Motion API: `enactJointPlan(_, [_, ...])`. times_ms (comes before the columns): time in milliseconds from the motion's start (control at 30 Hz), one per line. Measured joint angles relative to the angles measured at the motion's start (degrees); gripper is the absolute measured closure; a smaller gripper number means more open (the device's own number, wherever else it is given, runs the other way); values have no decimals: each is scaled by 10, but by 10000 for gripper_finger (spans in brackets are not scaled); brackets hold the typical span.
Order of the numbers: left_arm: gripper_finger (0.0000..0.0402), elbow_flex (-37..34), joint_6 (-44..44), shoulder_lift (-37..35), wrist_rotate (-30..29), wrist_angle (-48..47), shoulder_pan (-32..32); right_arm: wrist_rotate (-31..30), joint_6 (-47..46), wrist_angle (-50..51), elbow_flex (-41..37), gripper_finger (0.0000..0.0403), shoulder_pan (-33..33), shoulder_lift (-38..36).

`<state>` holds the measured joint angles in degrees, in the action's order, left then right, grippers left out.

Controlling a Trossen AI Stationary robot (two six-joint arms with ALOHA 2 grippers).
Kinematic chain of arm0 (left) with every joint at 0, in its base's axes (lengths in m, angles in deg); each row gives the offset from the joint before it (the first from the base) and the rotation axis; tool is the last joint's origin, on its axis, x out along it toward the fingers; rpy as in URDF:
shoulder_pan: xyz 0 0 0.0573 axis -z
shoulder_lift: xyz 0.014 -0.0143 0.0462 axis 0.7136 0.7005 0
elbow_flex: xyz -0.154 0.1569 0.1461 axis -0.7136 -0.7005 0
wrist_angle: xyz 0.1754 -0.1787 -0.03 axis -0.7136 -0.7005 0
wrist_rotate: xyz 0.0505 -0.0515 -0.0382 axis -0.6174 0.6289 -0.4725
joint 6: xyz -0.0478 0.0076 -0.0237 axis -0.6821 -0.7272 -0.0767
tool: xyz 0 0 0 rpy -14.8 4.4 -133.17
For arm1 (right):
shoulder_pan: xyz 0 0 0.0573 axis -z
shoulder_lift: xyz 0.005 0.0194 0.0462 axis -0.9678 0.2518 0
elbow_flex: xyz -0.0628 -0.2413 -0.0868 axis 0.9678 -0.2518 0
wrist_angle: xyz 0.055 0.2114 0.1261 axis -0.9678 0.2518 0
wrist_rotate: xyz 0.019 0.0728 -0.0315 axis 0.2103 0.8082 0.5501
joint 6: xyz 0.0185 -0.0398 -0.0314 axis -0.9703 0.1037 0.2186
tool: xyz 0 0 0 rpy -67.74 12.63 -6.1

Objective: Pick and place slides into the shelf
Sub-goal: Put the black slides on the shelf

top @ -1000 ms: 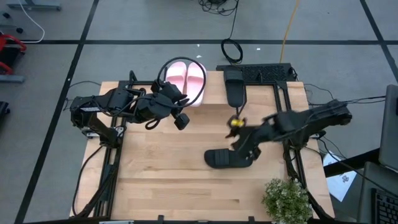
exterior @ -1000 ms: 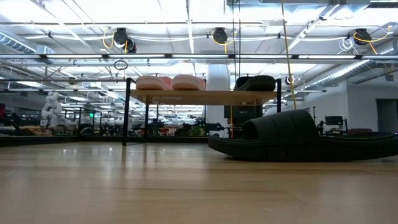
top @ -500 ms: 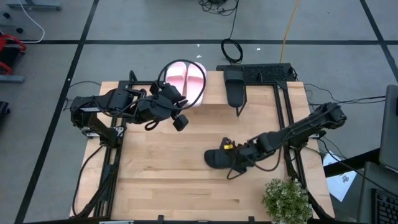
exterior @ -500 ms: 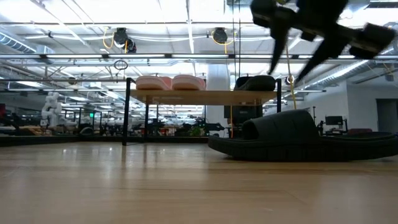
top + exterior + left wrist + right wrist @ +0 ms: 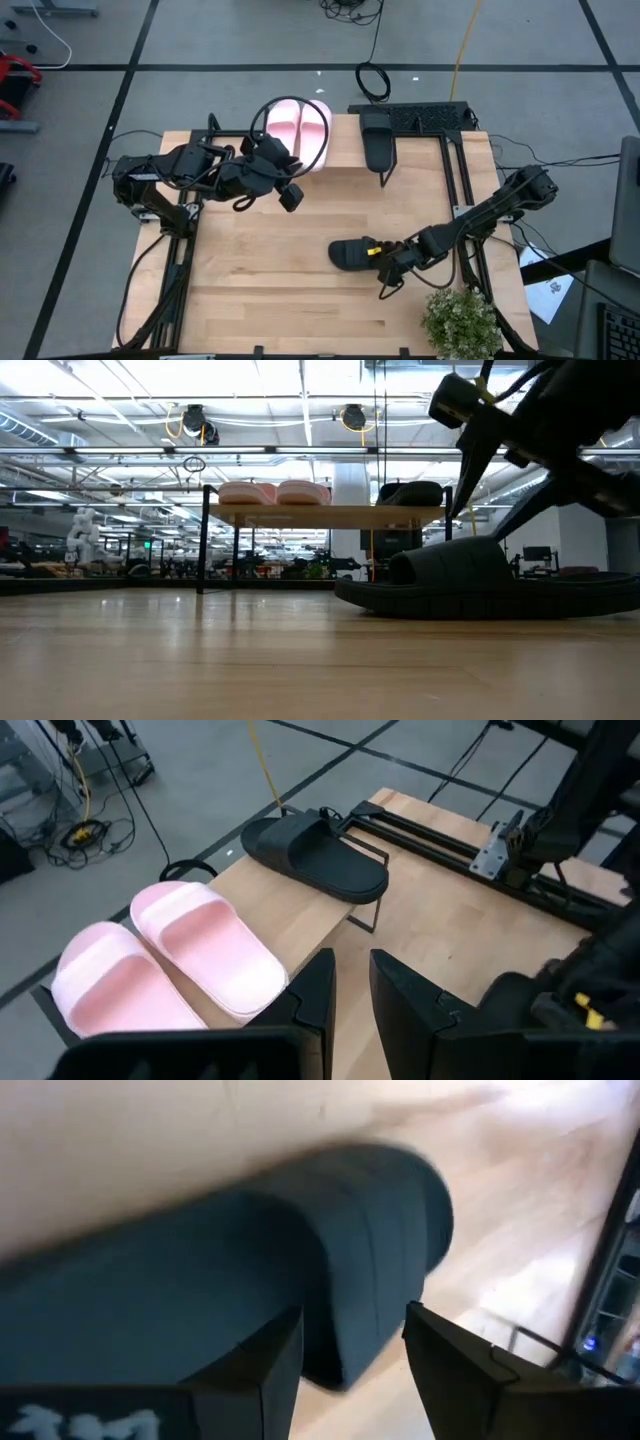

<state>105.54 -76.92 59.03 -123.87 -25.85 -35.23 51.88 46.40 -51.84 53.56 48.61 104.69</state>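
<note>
One black slide [image 5: 350, 254] lies flat on its sole on the tabletop, also showing in the low view [image 5: 470, 580]. My right gripper [image 5: 384, 268] is open and hangs just above its near-right end [image 5: 482, 520]. In the right wrist view the fingers [image 5: 350, 1370] stand apart over the strap [image 5: 370, 1250]; I see no touch. The shelf [image 5: 345, 148] stands at the far edge and carries the pink pair [image 5: 300, 128] and the other black slide [image 5: 377, 140], each on its sole. My left gripper [image 5: 290, 194] waits open in the air, near the pink pair [image 5: 190, 955].
A potted plant [image 5: 460, 320] stands at the table's near right corner, close to my right arm. Black frame rails [image 5: 455, 190] run along the table's right side. Bare wood [image 5: 260, 270] spreads across the middle and near left of the table.
My right gripper has swung from the middle of the table toward the near edge and come down over the black slide on the table. The slide itself has stayed in place.
</note>
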Motion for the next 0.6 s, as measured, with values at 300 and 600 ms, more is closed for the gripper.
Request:
enactJointPlan(300, [339, 0, -6, 0, -2, 1, 0, 6, 8, -28, -16, 237, 5, 0])
enactJointPlan(600, [339, 0, -5, 0, -2, 2, 0, 9, 12, -110, -49, 276, 23, 0])
